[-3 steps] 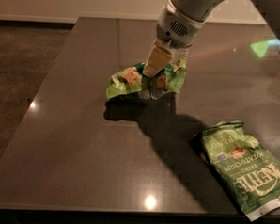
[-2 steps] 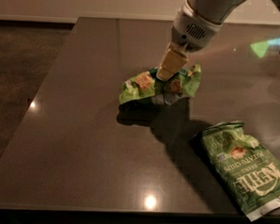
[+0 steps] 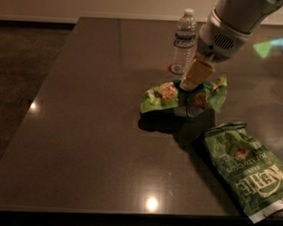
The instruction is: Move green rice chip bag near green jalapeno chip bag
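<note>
The green rice chip bag (image 3: 167, 96), small and bright green with pictures of round tan chips, hangs a little above the dark table, crumpled. My gripper (image 3: 192, 91) comes down from the upper right and is shut on the bag's middle; one tan finger (image 3: 196, 75) shows over it. The green jalapeno chip bag (image 3: 248, 168), long, flat, lettered "KETTLE" with a white bottom edge, lies on the table at the lower right. The rice bag is just up and left of its top end, a small gap apart.
A clear plastic water bottle (image 3: 184, 41) stands upright behind the held bag. The dark table (image 3: 82, 145) has its front edge near the bottom of the view and its left edge by the floor. A greenish reflection lies at the far right.
My gripper has carried the green rice chip bag to the right, closer to the green jalapeno chip bag. The water bottle behind it has come into view.
</note>
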Robot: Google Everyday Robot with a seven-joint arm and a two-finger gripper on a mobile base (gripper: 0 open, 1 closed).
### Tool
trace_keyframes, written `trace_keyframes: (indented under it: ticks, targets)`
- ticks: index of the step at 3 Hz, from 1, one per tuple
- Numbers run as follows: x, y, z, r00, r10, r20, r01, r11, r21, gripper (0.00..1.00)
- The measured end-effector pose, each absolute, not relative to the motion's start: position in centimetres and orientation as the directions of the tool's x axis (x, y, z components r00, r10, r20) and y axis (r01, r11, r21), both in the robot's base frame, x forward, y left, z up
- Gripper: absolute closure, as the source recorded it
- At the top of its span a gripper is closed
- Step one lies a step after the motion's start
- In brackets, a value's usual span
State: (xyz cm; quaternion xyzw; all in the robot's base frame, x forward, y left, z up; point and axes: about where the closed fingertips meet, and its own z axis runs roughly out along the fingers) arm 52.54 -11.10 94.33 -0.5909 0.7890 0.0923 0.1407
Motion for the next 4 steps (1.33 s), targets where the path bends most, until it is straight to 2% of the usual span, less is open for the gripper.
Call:
trace_keyframes:
  ticks: [1, 4]
  targets:
    - [51.92, -12.56, 93.92, -0.282, -0.907, -0.312, -0.953, 0.302, -0.016, 0.82]
    - [52.35, -12.93, 93.72, -0.287, -0.907, -0.307, -0.950, 0.311, -0.032, 0.12]
